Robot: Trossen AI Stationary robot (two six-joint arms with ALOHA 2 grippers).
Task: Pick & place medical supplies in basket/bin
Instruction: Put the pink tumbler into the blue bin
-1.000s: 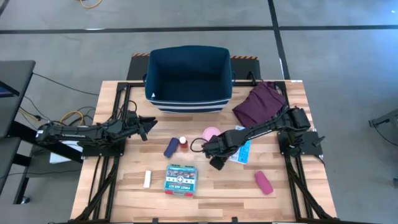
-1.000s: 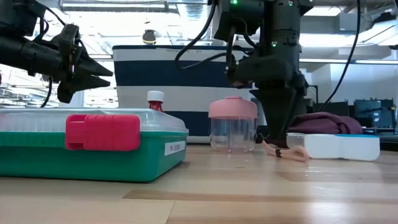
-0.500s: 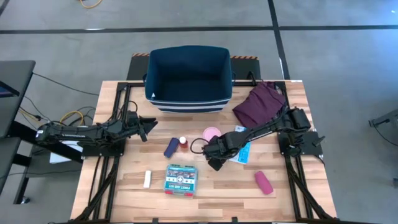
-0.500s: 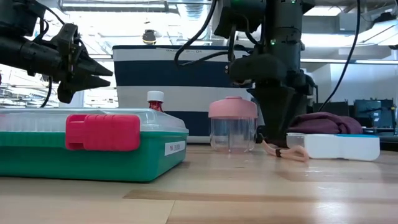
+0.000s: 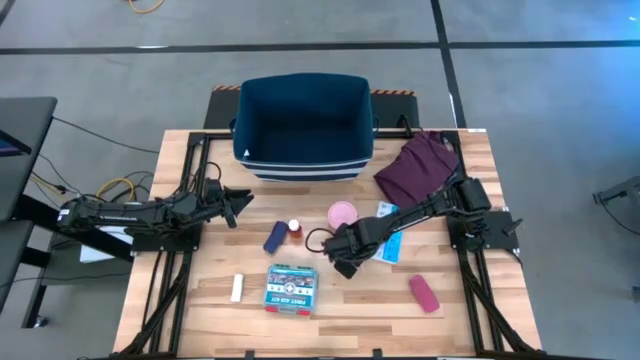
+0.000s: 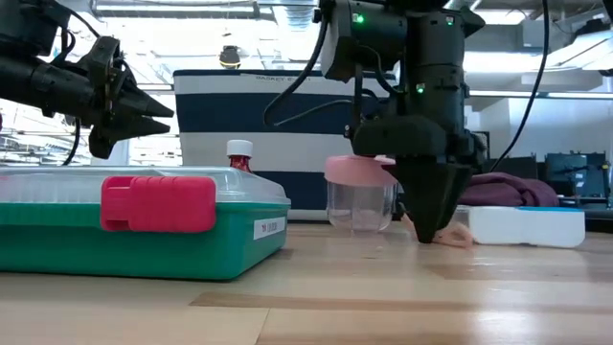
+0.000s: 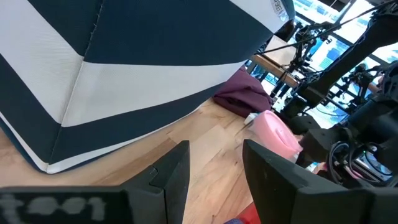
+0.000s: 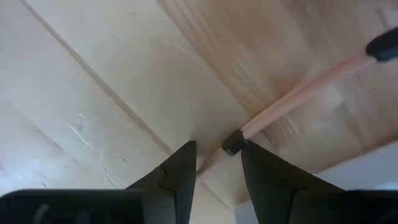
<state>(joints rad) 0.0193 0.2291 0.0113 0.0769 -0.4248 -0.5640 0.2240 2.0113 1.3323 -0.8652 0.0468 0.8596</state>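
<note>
My right gripper (image 5: 343, 268) points down at the table's middle, open. In the right wrist view (image 8: 217, 171) its fingers stand on either side of a thin pink cord (image 8: 298, 93) with a black clasp (image 8: 233, 142) that lies flat on the wood. Nearby are the pink round tub (image 5: 342, 214) and the light-blue pill strip (image 5: 390, 245). The teal first-aid box (image 5: 291, 288), blue tube (image 5: 274, 237), white-capped red bottle (image 5: 294, 228), white stick (image 5: 237, 288) and pink oblong (image 5: 424, 293) lie on the table. The navy bin (image 5: 303, 125) stands at the far edge. My left gripper (image 5: 240, 200) waits open at the left. My right gripper comes from above, pointing down, its fingers (image 8: 180, 168) on either side of the pink cord just by the black clasp (image 8: 233, 142). The cord lies on the table. Whether the fingers touch it I cannot tell.
A maroon cloth (image 5: 418, 165) lies at the far right, beside the bin. In the low view the first-aid box (image 6: 144, 225) fills the near left and the tub (image 6: 359, 192) stands just behind my right gripper (image 6: 431, 225). Bare wood lies along the near edge.
My right gripper has moved a little toward the table's near edge and down, so that its fingertips now stand just above the wood by the pink cord. The items on the table have stayed where they were.
</note>
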